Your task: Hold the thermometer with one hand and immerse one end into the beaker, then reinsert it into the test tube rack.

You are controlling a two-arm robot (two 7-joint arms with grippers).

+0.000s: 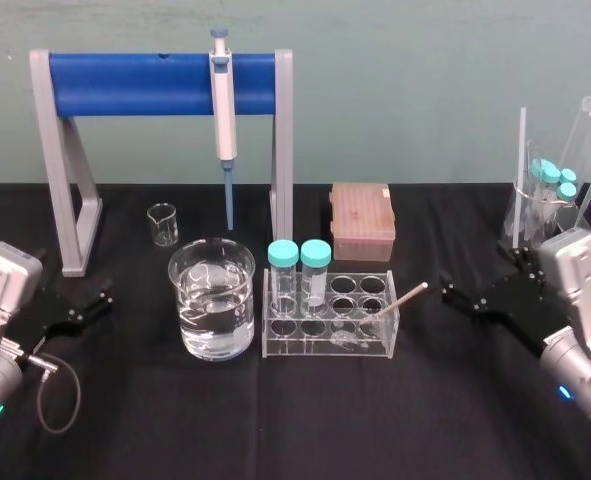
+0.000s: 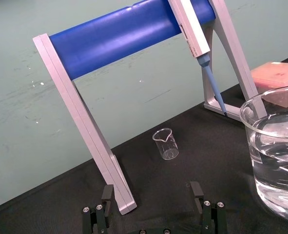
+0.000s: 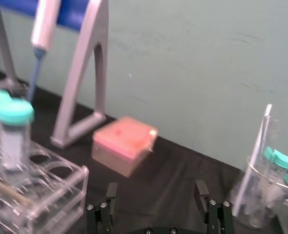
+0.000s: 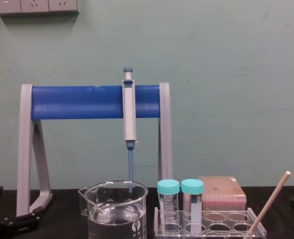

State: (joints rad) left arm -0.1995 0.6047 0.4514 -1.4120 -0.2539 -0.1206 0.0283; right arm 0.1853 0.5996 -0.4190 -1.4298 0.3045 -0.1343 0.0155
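Note:
The thermometer (image 1: 400,300) is a thin pale rod that leans to the right out of a front right hole of the test tube rack (image 1: 325,346). It also rises at the lower right in the chest view (image 4: 271,201). The rack is clear acrylic and holds two teal-capped tubes (image 1: 300,255). Left of the rack stands the wide glass beaker (image 1: 213,300), part full of clear liquid. My right gripper (image 1: 475,272) moves low, right of the rack, open and empty, a short way from the rod's tip. At the table's left my left gripper (image 1: 75,295) lies open and empty.
A grey stand with a blue bar (image 1: 160,85) at the back carries a hanging pipette (image 1: 222,110). A small glass beaker (image 1: 162,224) sits behind the wide one. A pinkish box (image 1: 362,220) lies behind the rack. At the far right stands glassware with teal-capped tubes (image 1: 555,180).

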